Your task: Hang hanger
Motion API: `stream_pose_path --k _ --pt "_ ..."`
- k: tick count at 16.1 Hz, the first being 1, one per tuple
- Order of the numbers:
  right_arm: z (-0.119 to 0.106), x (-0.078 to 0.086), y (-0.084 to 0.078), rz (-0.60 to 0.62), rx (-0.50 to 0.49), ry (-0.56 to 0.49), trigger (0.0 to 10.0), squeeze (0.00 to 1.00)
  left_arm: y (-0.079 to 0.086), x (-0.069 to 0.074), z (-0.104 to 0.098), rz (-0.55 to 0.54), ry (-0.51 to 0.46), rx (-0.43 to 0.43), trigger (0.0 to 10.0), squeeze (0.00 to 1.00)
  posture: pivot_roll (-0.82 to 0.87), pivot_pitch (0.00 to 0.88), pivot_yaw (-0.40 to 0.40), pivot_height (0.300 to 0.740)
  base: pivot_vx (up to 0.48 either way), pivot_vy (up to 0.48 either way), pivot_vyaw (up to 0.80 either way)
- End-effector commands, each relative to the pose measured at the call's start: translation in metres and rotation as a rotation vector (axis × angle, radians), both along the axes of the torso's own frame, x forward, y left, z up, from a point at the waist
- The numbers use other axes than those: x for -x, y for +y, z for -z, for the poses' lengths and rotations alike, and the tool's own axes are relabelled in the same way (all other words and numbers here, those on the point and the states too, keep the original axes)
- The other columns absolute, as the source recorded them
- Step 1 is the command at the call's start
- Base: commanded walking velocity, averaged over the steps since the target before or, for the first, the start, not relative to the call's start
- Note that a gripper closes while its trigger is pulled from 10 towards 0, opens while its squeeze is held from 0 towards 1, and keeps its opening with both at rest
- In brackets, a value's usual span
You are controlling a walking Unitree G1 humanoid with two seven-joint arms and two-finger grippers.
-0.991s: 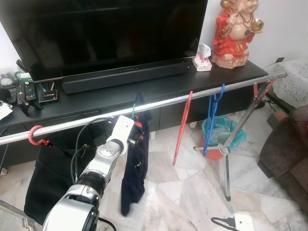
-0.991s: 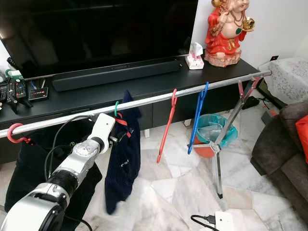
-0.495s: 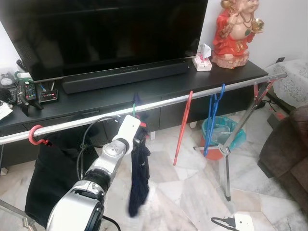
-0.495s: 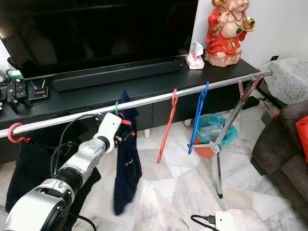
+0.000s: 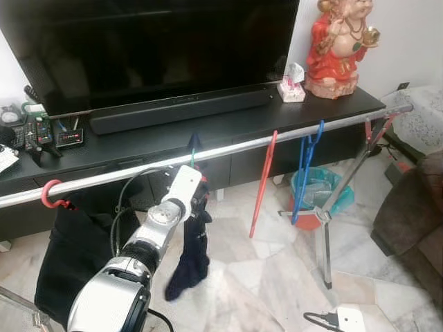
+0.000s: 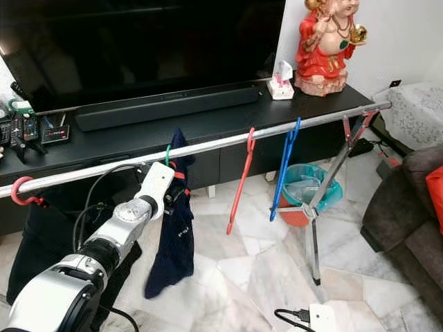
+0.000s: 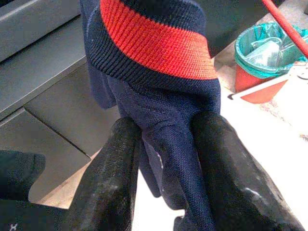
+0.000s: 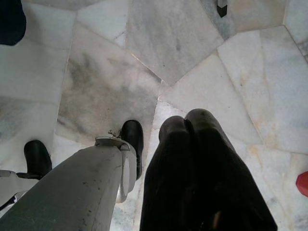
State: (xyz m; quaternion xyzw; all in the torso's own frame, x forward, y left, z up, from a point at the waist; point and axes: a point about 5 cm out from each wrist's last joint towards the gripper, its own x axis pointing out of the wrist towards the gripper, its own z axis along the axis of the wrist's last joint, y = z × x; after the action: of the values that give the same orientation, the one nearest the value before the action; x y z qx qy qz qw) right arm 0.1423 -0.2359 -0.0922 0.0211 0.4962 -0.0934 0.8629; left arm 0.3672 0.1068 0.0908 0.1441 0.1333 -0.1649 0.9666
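So we've got the left gripper [image 7: 163, 144] up just under the silver rail [image 5: 228, 149], open around a navy garment [image 5: 191, 252] with a red stripe. In the left wrist view both black fingers [image 7: 113, 178] stand apart on either side of the navy fabric just below that red band, so it's not a firm pinch on cloth. The garment sits on a green hanger [image 5: 192, 151] whose hook is over the rail, right above the gripper; the hanger body is mostly hidden by fabric and the wrist, so we can't tell whether the fingers also touch the hanger itself. The rest of the garment dangles below the gripper toward the marble floor [image 5: 270, 277].

Further along the rail to the robot's right hang a red hanger [image 5: 263, 183] and a blue hanger [image 5: 304, 169], both bare. On the far left a pink hook [image 5: 47, 196] carries a black garment [image 5: 73, 256].

Our right gripper [image 8: 202, 183] hangs idle over the floor, fingers pressed together with nothing in them.

Behind the rail there's a TV [image 5: 152, 41], a soundbar [image 5: 180, 109] and a red figurine [image 5: 339, 45].
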Motion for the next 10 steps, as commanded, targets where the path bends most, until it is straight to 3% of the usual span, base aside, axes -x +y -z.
stream_pose_path --k 1,10 --pt "0.0004 0.0017 -0.0012 0.014 -0.005 0.007 10.0 0.0 0.0015 -0.0019 -0.0001 -0.017 0.018 -0.021 0.0 0.0 0.03 0.0 -0.025 0.74 0.0 0.0 0.0" --pt "0.0003 0.0013 -0.0013 0.015 -0.006 0.006 10.0 0.0 0.002 0.0 0.0026 -0.015 0.021 -0.003 0.0 0.0 0.03 0.0 -0.027 0.74 0.0 0.0 0.0"
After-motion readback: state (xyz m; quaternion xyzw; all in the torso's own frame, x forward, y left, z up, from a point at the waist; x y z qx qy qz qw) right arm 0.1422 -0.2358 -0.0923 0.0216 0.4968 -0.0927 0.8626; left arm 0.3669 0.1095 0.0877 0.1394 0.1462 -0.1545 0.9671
